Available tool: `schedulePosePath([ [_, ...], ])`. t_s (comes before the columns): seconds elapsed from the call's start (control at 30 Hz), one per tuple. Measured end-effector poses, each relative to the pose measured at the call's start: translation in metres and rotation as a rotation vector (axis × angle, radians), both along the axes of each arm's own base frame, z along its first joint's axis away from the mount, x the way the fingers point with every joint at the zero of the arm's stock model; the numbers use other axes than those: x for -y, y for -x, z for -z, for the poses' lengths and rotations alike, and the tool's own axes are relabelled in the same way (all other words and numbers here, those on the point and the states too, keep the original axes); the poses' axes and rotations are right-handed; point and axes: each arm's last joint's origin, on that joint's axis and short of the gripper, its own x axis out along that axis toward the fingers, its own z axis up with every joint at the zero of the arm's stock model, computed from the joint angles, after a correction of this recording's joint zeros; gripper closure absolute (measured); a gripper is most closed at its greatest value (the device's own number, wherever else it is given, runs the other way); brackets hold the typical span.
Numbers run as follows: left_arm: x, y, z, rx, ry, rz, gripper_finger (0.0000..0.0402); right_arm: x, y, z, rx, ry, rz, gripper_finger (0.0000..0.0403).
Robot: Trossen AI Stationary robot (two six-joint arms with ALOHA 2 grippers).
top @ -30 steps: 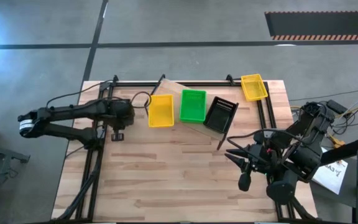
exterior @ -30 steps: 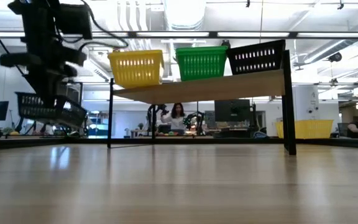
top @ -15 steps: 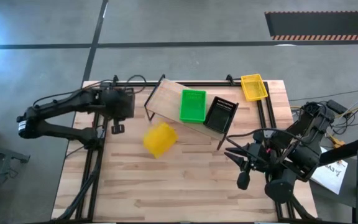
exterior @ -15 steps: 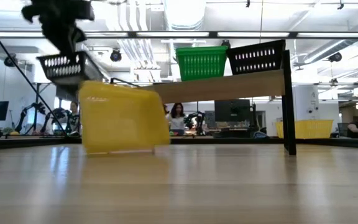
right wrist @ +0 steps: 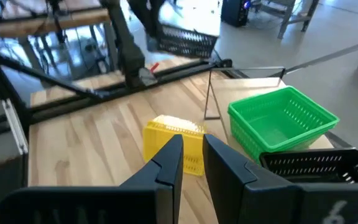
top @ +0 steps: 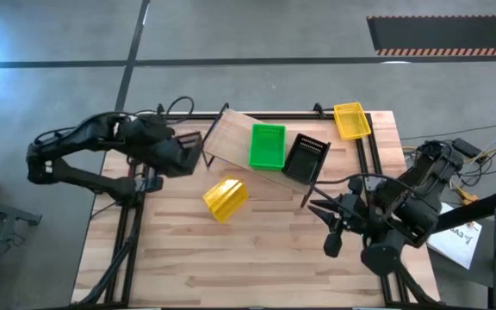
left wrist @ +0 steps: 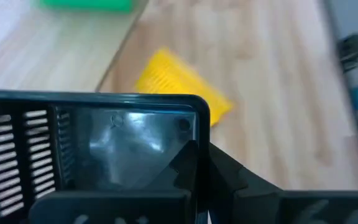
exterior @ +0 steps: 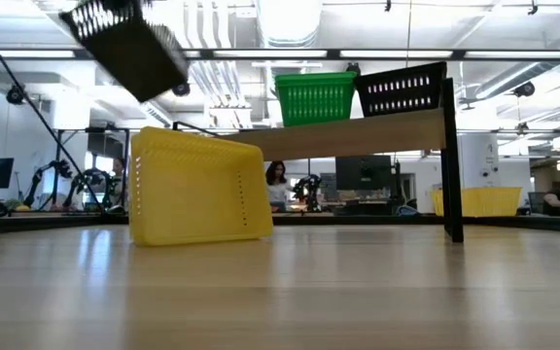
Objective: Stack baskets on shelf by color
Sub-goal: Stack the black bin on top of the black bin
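Observation:
My left gripper (top: 182, 155) is raised near the shelf's left end and is shut on a black basket (exterior: 124, 44), which is tilted high above the table. A yellow basket (top: 225, 198) lies tipped over on the tabletop in front of the shelf's left end. The shelf (top: 231, 133) carries a green basket (top: 267, 146) and another black basket (top: 304, 158), side by side. A second yellow basket (top: 351, 120) sits on the table's far right corner. My right gripper (top: 330, 231) waits over the table's right side, open by a narrow gap. My left gripper holds the black basket by one side wall near a corner of its rim (left wrist: 197, 115). One finger (left wrist: 188, 163) seems to be inside the wall and the other outside. The basket is lifted clear and tilted.
The shelf's left third (top: 222, 129) is bare plank. Black frame rails (top: 136, 224) run along the table's left and right edges. The near half of the slatted tabletop (top: 248, 267) holds nothing. Beyond the table are desks, monitors and a person.
The yellow basket has dropped off the shelf's left end and tumbled onto the table, where it now lies tipped over. My left gripper has risen with the black basket, from just above the table to above shelf height, moved toward the shelf, and tipped the basket.

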Motion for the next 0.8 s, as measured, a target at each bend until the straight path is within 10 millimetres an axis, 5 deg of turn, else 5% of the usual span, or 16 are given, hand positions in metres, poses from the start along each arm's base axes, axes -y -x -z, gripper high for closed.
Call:
schedulePosePath([
  [0.23,0.049,-0.039,-0.034,0.069,0.080,0.197,0.0401,0.032,-0.033,-0.027,-0.092,-0.028,-0.171,0.0321],
  [0.47,0.101,-0.096,-0.029,-0.010,0.069,0.357,0.0401,0.084,-0.069,-0.051,-0.058,-0.006,-0.494,0.0268],
  [0.6,0.120,-0.123,-0.027,0.006,0.054,0.403,0.0401,0.108,-0.088,-0.038,-0.103,-0.046,-0.619,0.0246],
  [0.8,0.130,-0.150,-0.028,0.077,0.045,0.418,0.0401,0.107,-0.128,-0.001,-0.215,-0.090,-0.813,0.0243],
])
